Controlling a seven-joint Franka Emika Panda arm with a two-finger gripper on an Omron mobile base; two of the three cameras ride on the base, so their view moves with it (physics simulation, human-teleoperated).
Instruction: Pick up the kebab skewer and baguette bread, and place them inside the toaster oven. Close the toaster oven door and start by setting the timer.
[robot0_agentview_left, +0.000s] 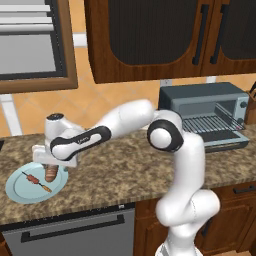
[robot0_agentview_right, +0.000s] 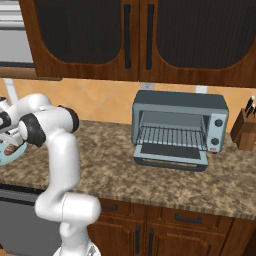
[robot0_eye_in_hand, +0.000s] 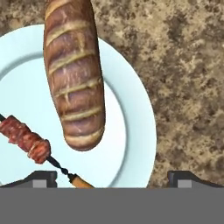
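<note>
In the hand view we see the kebab skewer (robot0_eye_in_hand: 30, 142) at eight o'clock on the pale blue plate (robot0_eye_in_hand: 135, 131), its stick slanting from ten toward five, its wooden handle just beside our left fingertip (robot0_eye_in_hand: 41, 178); the baguette bread (robot0_eye_in_hand: 74, 74) runs twelve to six up the middle, just left of centre between our jaws; the gripper (robot0_eye_in_hand: 111, 179) stands wide open, holding nothing, so we judge the loaf the nearer pick; the right base view adds the toaster oven (robot0_agentview_right: 177, 127), its door (robot0_agentview_right: 170, 156) dropped open, well apart at three o'clock.
</note>
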